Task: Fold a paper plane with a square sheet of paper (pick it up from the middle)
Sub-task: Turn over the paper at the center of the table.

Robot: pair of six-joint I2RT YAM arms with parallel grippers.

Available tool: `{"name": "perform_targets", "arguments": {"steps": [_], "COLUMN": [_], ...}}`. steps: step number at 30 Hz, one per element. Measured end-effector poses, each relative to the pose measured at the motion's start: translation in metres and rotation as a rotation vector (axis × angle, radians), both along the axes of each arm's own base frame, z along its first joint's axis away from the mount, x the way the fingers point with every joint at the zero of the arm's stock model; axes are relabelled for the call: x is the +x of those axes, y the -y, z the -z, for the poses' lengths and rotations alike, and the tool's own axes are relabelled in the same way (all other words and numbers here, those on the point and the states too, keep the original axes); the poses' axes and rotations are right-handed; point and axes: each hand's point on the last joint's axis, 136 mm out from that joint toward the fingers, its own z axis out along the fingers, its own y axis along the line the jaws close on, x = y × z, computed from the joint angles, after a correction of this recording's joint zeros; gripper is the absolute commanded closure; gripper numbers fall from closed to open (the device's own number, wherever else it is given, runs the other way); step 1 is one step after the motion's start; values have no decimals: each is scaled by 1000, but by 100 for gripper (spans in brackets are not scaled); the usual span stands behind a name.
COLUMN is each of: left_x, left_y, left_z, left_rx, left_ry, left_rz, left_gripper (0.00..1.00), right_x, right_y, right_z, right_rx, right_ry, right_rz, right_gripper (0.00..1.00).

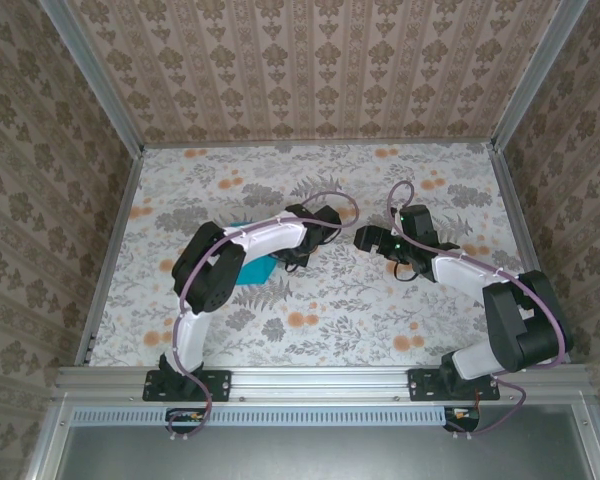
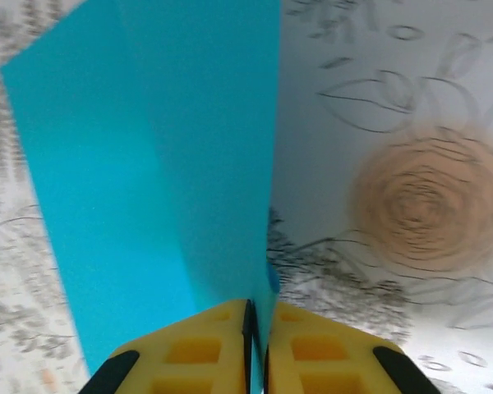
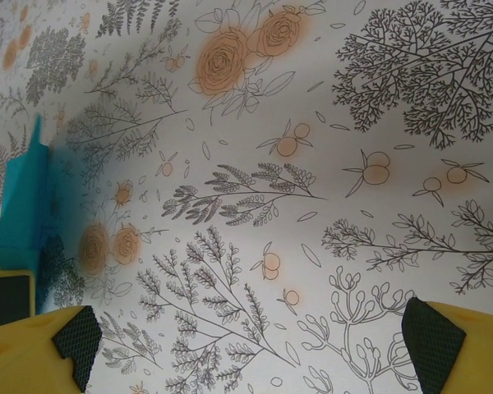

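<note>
Between the nearly closed yellow fingers of the left gripper (image 2: pixel 257 320) sits the creased edge of the square sheet of paper (image 2: pixel 148 164), its teal flaps spreading over the floral surface (image 2: pixel 411 98). The right gripper (image 3: pixel 255 341) hovers wide open, empty.

You have nothing to read here: no lettering, number, label or brand can be made out. The square sheet of paper (image 2: pixel 148 164) is plain teal, and the table (image 1: pixel 380 300) and walls (image 1: pixel 280 60) carry only floral patterns.
</note>
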Motion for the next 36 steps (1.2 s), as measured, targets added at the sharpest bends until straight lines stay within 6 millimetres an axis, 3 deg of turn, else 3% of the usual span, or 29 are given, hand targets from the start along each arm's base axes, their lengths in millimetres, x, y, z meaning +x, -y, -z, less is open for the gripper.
{"name": "perform_targets", "arguments": {"steps": [10,19,22,25,30,36], "left_x": [-12,-17,-19,-21,-22,-25], "left_y": [37,52,63,69,72,70], "left_z": [22,19,17,15,16,18], "left_rx": [-219,-431,-504,-562,-623,-667], "left_ry": [-95,-141,-153,-158,-167,-169], "left_rz": [22,21,38,49,46,35], "left_gripper": [74,45,42,46,72,87], "right_x": [1,1,0,-1,-3,-2], "right_y": [2,2,2,-1,-18,-68], "right_z": [1,1,2,6,20,21], "right_rx": [-2,1,2,15,66,131], "right_ry": [-5,-8,-12,-27,-87,-140], "right_rz": [17,20,20,8,-36,-144], "right_gripper": [2,2,3,9,32,57]}}
